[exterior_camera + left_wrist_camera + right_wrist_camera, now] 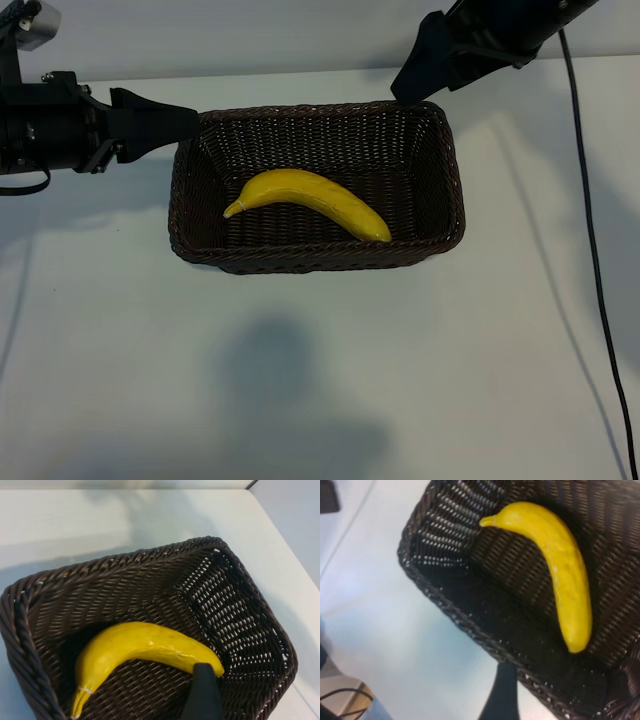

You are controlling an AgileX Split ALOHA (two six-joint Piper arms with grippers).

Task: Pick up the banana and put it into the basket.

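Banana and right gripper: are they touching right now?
Apart. The exterior view shows the right gripper up at the basket's far rim, with bare wicker floor between it and the banana lying inside.

Nothing to read here: no lettering, label, brand, number or sign shows on anything in any of the three views.
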